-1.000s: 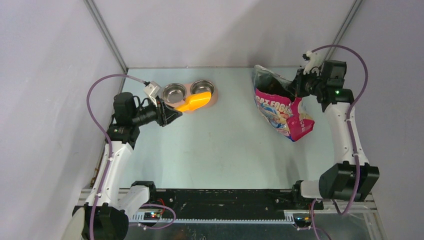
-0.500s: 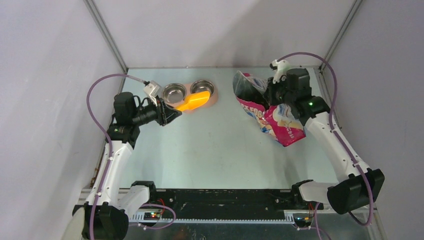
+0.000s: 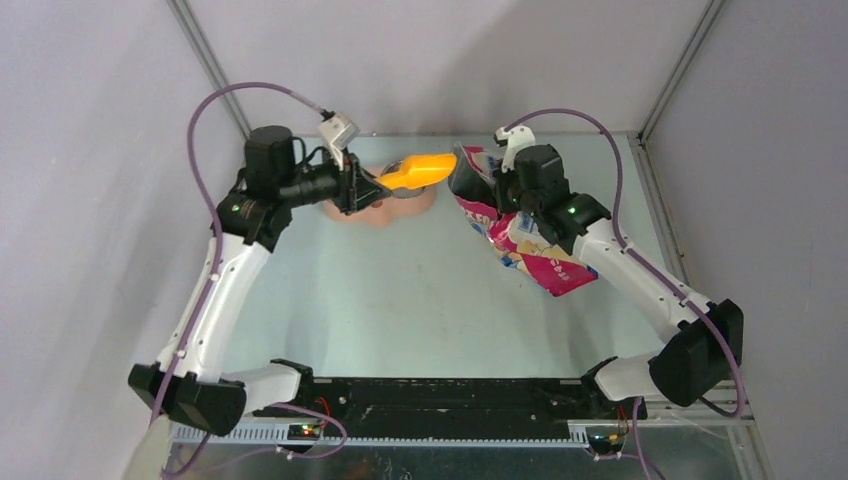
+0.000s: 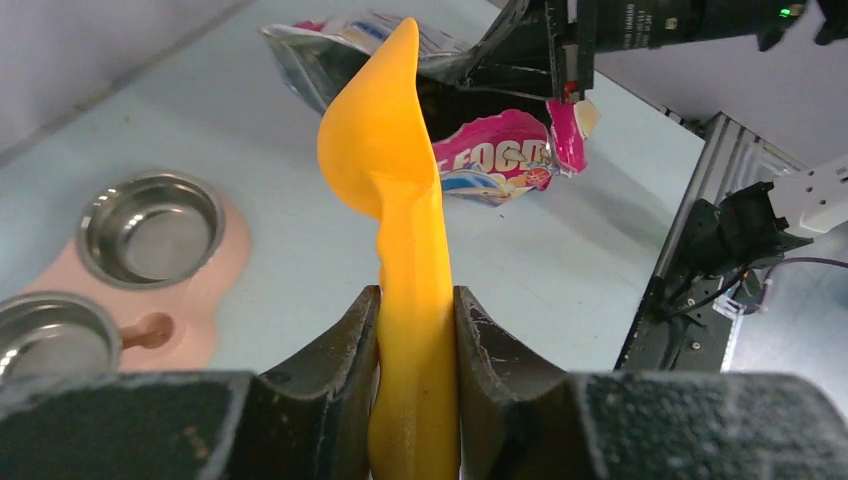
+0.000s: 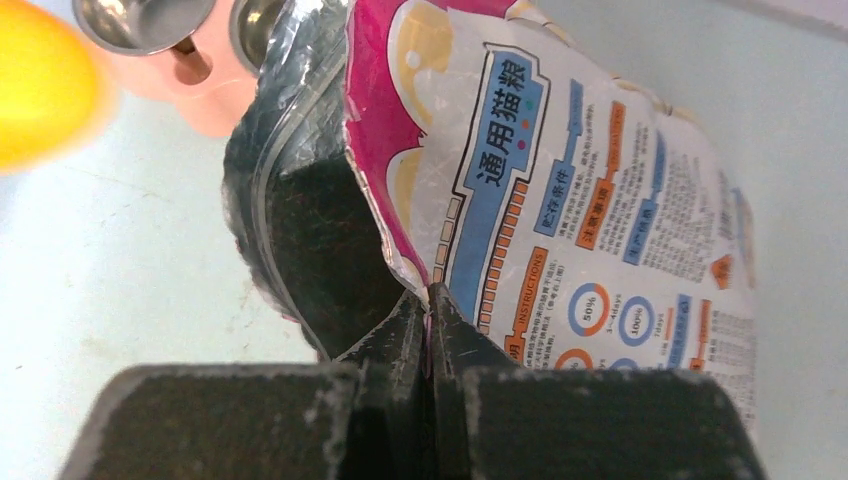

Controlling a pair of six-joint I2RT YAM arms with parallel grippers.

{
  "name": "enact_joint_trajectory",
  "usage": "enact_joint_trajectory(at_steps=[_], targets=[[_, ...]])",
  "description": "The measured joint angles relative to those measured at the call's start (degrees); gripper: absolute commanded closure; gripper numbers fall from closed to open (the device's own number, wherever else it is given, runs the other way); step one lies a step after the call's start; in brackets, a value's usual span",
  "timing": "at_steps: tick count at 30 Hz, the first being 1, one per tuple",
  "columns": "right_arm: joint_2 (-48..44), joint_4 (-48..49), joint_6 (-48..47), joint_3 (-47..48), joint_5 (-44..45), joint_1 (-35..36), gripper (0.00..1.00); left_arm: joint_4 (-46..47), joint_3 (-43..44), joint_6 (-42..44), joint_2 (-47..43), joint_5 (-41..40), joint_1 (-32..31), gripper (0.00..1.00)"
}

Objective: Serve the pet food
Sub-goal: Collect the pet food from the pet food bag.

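Pet food bag [image 3: 545, 268]: your right end effector [image 5: 428, 296] is pinching it open; left end effector [image 4: 415, 305] is clamping the scoop [image 4: 380, 140], likely awaiting dipping.

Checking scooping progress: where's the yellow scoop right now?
Top view, far centre: the yellow scoop, clamped in the left fingers, hangs between the pink feeder and the cat food bag's open mouth.

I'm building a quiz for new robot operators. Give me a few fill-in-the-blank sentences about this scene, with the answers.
1. The left gripper is shut on the ____ scoop.
2. The right gripper pinches the rim of the cat food bag, whose mouth stands ____.
3. The pink feeder holds ____ steel bowls.
Missing words: yellow; open; two.
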Motion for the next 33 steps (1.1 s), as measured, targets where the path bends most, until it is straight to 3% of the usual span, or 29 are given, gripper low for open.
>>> enact_joint_trajectory(at_steps=[9, 21, 33], targets=[[-5.92, -0.98, -5.29, -0.57, 6.75, 0.09, 1.0, 0.28, 3.21, -4.74, 13.97, -3.37, -9.66, 1.0], [-8.48, -2.54, -6.82, -0.94, -3.82, -3.1, 1.0, -2.01, 4.68, -4.5, 17.09, -11.5, -13.84, 1.0], [-5.97, -2.69, -7.56, -1.29, -12.94, 0.68, 1.0, 0.31, -4.74, -5.01, 17.16, -17.44, -14.27, 1.0]])
